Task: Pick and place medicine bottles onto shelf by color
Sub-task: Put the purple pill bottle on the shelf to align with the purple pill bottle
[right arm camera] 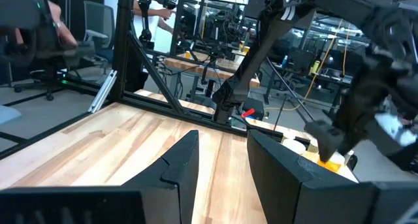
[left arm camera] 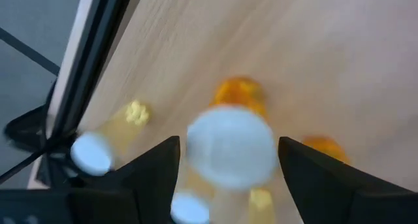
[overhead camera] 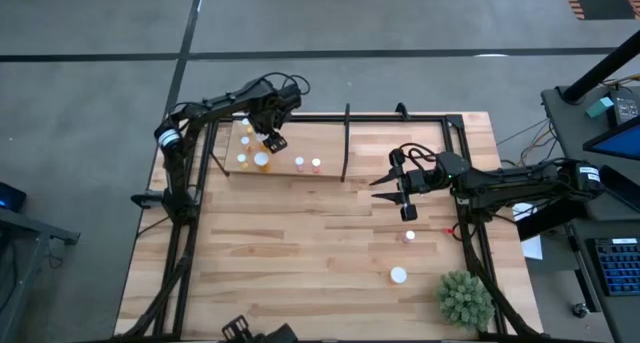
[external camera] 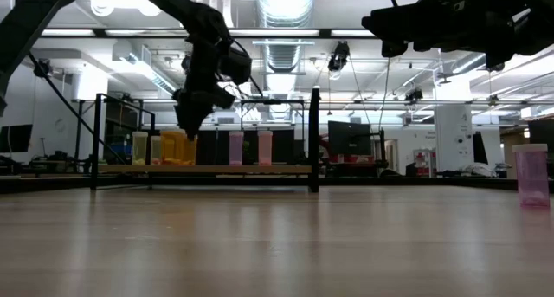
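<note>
Shelf: orange bottle between left fingers.

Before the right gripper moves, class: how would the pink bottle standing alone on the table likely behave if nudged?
The pink bottle stands taller than it is wide, so a push near its cap would probably tip it. Its round body suggests it would then roll. It looks like thin translucent plastic, so probably light and easily slid. The right gripper hangs open, off to its side.
</note>
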